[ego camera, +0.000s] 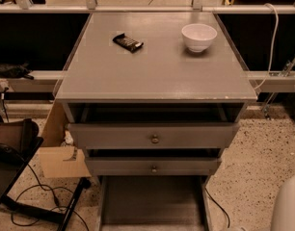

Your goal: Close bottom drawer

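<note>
A grey cabinet (157, 76) has three drawers. The bottom drawer (152, 201) is pulled far out. Its plain dark grey tray shows below the other two, and its front and knob are cut off by the bottom edge of the view. The top drawer (154, 136) and the middle drawer (153, 166) are each out a little, and each has a round metal knob. A white rounded part of my arm (287, 207) enters at the bottom right, to the right of the open tray. The gripper itself is out of view.
A white bowl (199, 36) and a dark snack bar (127, 42) lie on the cabinet top. A cardboard box (60, 153) stands at the cabinet's left. A black chair base (12, 177) and cables (36, 196) are on the speckled floor at left. A cable (220, 211) runs at the right.
</note>
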`<state>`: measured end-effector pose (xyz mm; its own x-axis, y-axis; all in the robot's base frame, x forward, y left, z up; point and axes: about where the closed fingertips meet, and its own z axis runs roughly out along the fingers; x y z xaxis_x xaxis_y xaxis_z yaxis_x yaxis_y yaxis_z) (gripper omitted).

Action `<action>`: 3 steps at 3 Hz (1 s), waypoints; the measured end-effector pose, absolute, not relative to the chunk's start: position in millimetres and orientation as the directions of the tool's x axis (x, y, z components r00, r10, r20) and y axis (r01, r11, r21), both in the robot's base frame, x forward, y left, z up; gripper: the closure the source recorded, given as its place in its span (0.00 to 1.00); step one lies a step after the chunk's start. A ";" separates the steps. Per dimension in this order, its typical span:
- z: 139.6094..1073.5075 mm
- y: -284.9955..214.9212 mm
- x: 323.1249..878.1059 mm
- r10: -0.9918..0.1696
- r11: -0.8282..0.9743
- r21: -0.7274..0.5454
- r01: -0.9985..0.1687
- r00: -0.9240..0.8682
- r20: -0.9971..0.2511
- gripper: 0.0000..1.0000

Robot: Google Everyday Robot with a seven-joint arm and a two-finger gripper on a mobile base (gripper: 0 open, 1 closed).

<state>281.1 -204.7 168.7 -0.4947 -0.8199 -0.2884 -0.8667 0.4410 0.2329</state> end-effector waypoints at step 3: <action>89.6 -184.7 299.6 -0.845 0.355 0.108 -0.929 -0.368 -0.388 1.00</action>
<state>299.6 -184.7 89.6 -0.3681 -0.8448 -0.3883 -0.9286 0.3551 0.1078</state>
